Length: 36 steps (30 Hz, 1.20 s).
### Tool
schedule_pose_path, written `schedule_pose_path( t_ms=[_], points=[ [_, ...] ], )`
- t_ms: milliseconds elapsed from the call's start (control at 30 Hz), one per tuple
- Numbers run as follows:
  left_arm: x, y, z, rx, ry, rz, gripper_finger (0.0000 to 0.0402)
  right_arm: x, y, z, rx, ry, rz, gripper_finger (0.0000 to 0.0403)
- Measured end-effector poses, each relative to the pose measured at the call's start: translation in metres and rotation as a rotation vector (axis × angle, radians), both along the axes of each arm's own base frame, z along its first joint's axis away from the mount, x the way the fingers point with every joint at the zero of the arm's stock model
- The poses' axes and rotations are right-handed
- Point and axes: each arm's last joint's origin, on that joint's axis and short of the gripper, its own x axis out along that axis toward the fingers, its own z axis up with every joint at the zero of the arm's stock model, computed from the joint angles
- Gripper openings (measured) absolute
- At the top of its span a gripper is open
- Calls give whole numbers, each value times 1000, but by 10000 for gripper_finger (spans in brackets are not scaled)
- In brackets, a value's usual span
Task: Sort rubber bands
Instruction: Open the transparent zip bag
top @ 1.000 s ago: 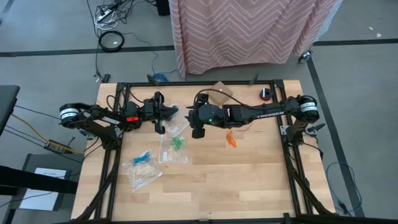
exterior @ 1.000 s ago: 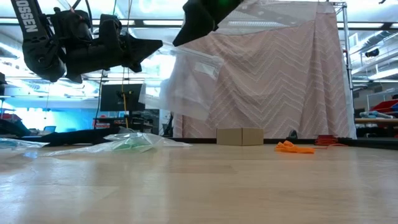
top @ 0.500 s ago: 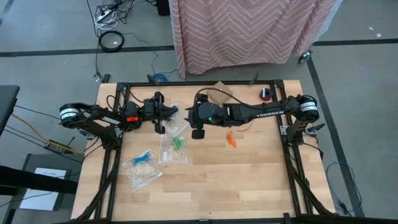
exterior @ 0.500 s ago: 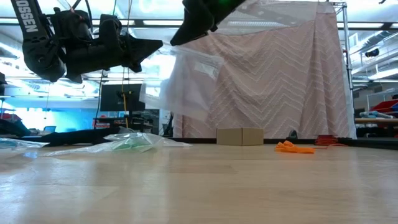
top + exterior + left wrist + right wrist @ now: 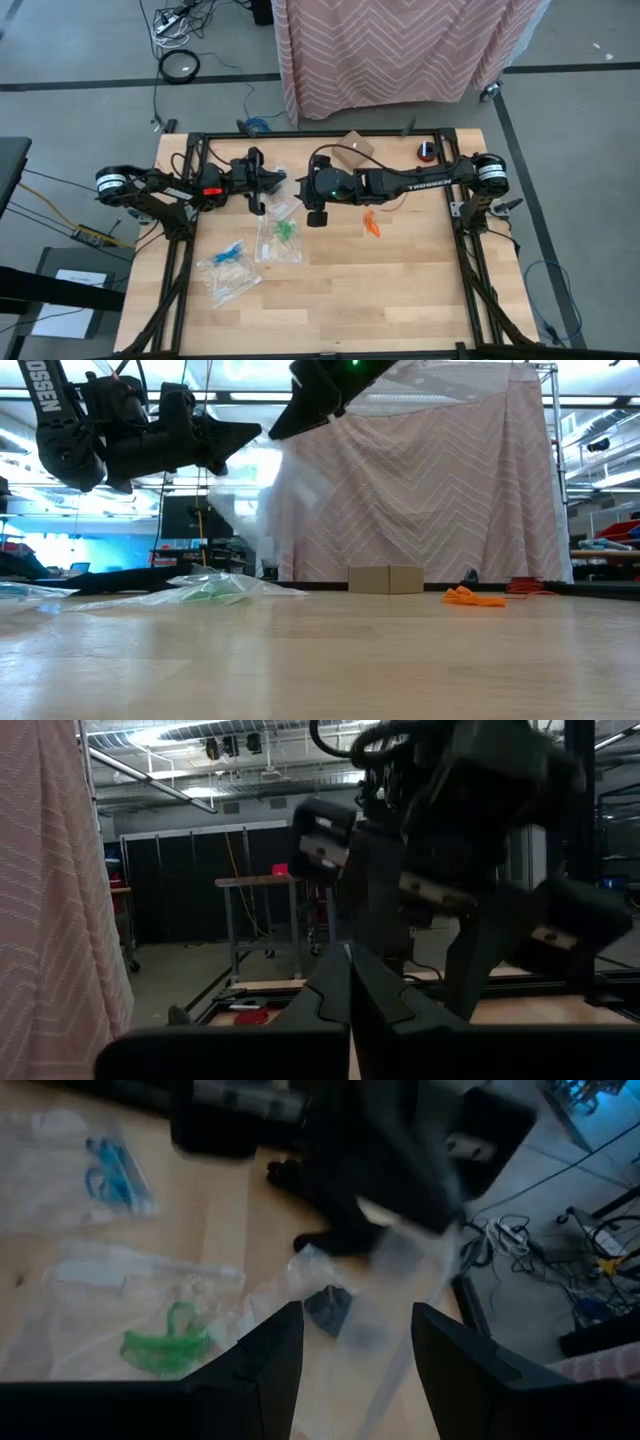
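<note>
Rubber bands lie sorted by colour from above: green ones (image 5: 286, 229) and blue ones (image 5: 229, 253) in clear bags (image 5: 232, 272) toward the worktop's (image 5: 400, 290) left half, orange ones (image 5: 371, 223) loose right of centre. At table height, the left gripper (image 5: 240, 435) is pinched shut on a hanging bag (image 5: 285, 510), with the right gripper (image 5: 300, 410) beside it. The right wrist view shows its fingers (image 5: 262, 1355) part open around that bag.

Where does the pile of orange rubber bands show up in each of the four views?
High view: orange rubber bands on the wood, right of centre, just below the right arm.
Low view: the pile lies low at right, far across the table.
Left wrist view: not in it.
Right wrist view: not in it.
Shared landmark: the pink zigzag cloth behind the table.
</note>
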Motion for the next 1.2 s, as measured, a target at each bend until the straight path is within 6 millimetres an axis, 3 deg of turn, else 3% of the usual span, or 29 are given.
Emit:
schedule_pose_path(
  t_ms=[267,833,1200],
  points=[
    [0,0,1,-3,-5,-8,1,-1,-3,1,-62,-12,-105,173],
    [0,-1,1,-1,-2,-40,1,0,-16,3,-27,-42,-146,173],
    [0,-1,1,-1,-6,-42,1,1,-18,2,61,-53,-84,173]
  ],
)
